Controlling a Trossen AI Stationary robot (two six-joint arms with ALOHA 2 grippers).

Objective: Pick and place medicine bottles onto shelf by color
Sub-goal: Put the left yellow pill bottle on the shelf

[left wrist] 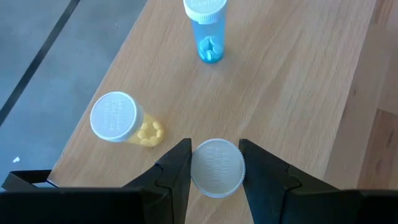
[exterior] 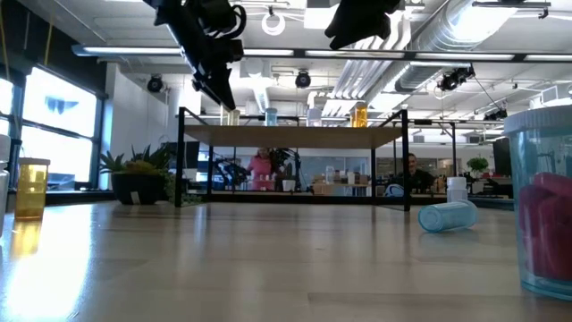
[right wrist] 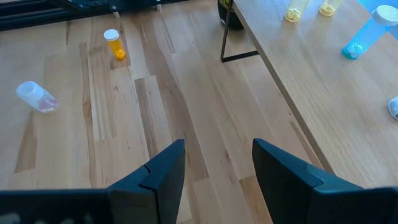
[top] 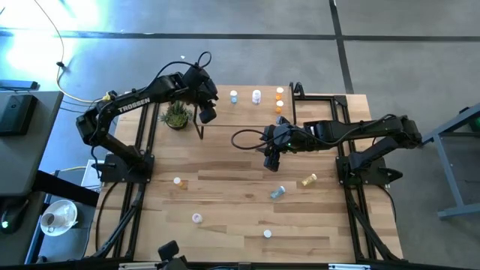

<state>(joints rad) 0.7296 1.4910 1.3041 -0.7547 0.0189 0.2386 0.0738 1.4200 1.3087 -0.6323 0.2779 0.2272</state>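
I am holding the left gripper (left wrist: 216, 163) still, jaws closed around 1 white-capped bottle (left wrist: 216, 168), over the shelf (left wrist: 292, 87) beside the yellow bottle (left wrist: 121, 119); right gripper (right wrist: 217, 165) jaws are hanging open, empty.

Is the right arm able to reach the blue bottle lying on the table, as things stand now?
Probably yes. The right gripper is open and empty, and the blue bottle lies on bare table close by, with nothing between them.
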